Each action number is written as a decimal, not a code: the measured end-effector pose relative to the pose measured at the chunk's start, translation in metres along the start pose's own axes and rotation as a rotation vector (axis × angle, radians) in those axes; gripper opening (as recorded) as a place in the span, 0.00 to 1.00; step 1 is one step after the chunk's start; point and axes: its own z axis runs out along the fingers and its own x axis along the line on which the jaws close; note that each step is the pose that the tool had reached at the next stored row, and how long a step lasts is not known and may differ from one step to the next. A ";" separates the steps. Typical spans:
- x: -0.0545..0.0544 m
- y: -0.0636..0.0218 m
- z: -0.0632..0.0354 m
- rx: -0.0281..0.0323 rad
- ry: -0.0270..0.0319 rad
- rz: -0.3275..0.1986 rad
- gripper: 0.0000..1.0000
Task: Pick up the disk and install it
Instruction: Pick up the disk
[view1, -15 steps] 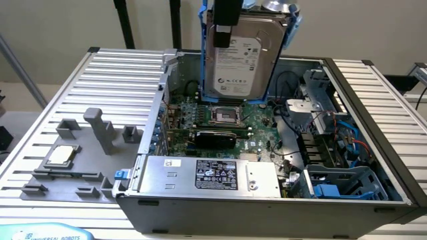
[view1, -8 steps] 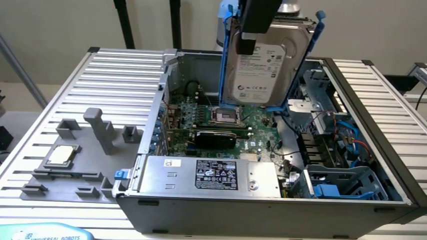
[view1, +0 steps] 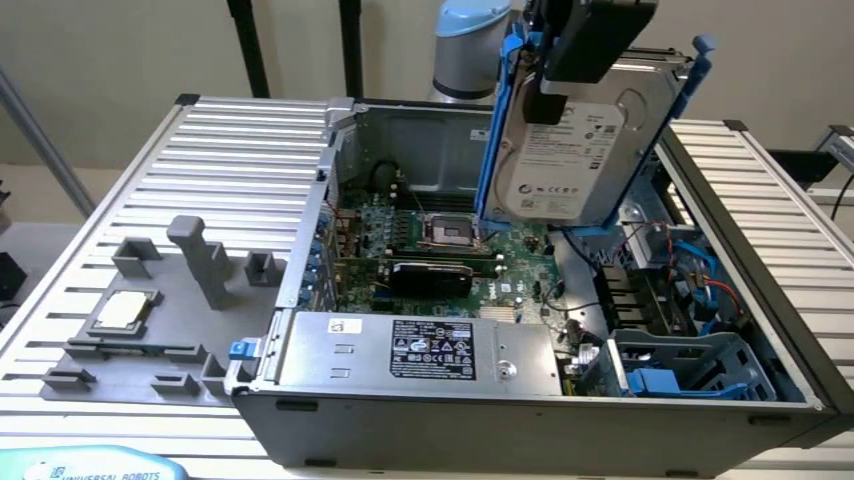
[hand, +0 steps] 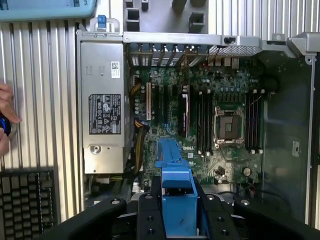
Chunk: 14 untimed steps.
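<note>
Exterior view: disk (view1: 567, 160) hangs upright below the hand (view1: 581, 70), gripped.

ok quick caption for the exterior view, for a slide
Gripper holds the disk, in its blue carrier, on end above the open computer case.

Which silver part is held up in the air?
The disk, white-labelled in a blue carrier, held above the open case; the black-labelled silver box sits inside it, the CPU chip outside.
</note>
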 end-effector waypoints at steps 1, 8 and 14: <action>0.002 -0.0045 -0.0002 0.0000 0.0000 0.000 0.33; 0.015 -0.0367 -0.0014 0.0000 0.0000 0.000 0.33; 0.026 -0.0630 -0.0020 0.0000 -0.0001 0.000 0.33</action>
